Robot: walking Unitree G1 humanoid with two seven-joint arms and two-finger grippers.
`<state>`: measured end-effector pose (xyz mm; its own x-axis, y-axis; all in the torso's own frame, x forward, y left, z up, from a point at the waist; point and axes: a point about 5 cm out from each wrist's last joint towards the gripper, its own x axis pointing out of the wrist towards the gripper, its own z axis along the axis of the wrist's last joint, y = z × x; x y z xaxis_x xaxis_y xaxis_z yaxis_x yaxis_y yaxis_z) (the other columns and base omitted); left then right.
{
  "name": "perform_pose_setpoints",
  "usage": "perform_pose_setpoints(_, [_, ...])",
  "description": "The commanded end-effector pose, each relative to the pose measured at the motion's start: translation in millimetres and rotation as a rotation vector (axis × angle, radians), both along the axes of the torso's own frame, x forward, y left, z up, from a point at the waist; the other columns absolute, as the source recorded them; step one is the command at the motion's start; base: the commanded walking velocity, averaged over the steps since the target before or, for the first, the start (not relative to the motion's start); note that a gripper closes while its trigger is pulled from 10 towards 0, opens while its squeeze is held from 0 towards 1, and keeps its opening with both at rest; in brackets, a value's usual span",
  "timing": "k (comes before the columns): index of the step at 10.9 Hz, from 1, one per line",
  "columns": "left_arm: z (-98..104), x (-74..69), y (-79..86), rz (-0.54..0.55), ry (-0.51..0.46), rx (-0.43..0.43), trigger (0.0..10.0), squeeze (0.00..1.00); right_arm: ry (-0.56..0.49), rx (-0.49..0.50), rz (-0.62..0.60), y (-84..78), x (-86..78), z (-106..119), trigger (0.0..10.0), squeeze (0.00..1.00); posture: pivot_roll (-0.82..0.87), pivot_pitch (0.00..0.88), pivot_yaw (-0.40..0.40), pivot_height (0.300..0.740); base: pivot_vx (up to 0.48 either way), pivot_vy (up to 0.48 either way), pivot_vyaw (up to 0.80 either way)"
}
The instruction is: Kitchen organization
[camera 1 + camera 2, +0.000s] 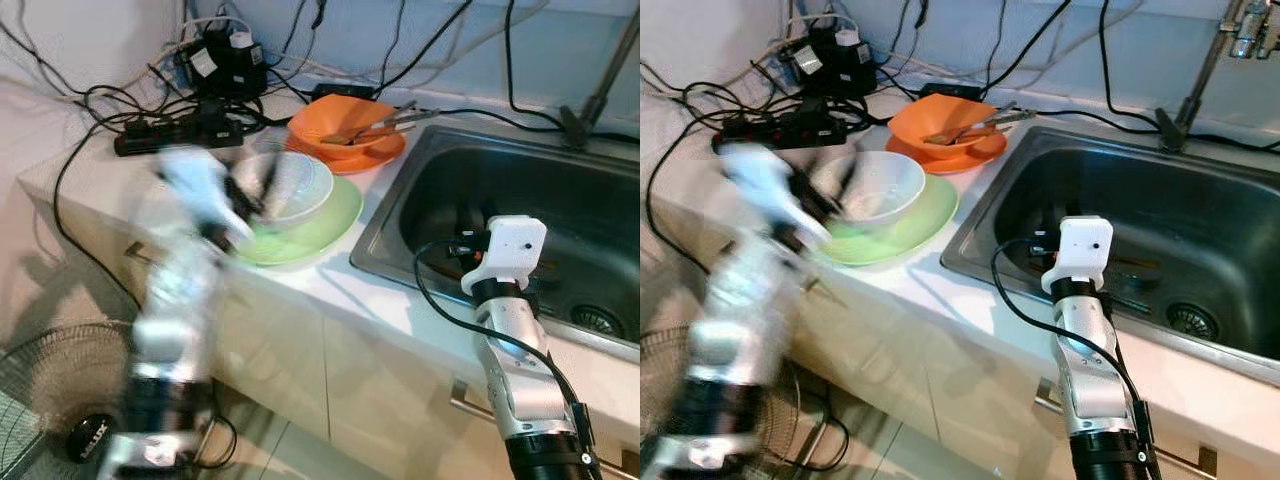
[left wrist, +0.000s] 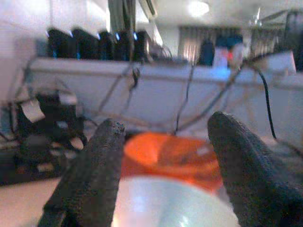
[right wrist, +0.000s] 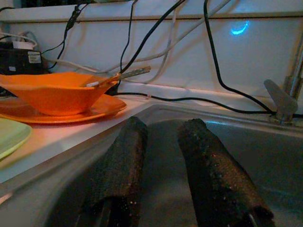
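A white bowl (image 1: 295,188) sits on a pale green plate (image 1: 335,225) on the counter. Behind them an orange bowl (image 1: 335,122) holding utensils (image 1: 385,124) stands on an orange plate (image 1: 372,157). My left arm is motion-blurred, and its gripper (image 1: 243,208) is at the white bowl's near rim. In the left wrist view that gripper (image 2: 165,142) is open, with the white bowl (image 2: 175,203) just below and the orange bowl (image 2: 173,156) beyond. My right gripper (image 3: 161,135) is held level just above the steel sink (image 1: 425,165), its fingers close together and holding nothing.
A black power strip (image 1: 175,135), adapters and tangled cables crowd the counter's back left corner. A faucet (image 1: 1240,30) stands behind the sink, whose drain (image 1: 597,318) is at the right. A floor fan (image 1: 55,390) stands below left, by the cabinet fronts.
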<state>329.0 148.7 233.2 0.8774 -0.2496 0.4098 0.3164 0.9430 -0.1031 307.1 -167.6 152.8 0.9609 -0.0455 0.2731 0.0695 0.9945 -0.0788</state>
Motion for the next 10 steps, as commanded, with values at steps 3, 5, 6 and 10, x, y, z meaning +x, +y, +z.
perform_pose_setpoints(3, [15,-0.7,33.2,0.066,0.094,-0.02,10.0,0.0,0.011,0.002,0.001,0.6,2.7,-3,10.0,0.0,0.08,0.04,0.064,0.74,0.0,0.0,0.0])
perform_pose_setpoints(5, [6,-3.4,65.3,0.144,0.27,0.089,10.0,0.0,0.014,0.003,0.004,1.7,3.0,-4,10.0,0.0,0.09,0.044,0.063,0.74,0.0,0.0,0.0])
perform_pose_setpoints(6, [1,-3.3,73.8,0.137,0.366,0.047,10.0,0.0,0.016,0.004,0.009,3.2,4.0,-4,10.0,0.0,0.1,0.047,0.064,0.74,0.0,0.0,0.0])
perform_pose_setpoints(10, [-17,-1.6,59.9,0.024,0.549,-0.007,10.0,0.0,0.017,0.004,0.006,2.7,4.3,-5,10.0,0.0,0.09,0.043,0.068,0.74,0.0,0.0,0.0])
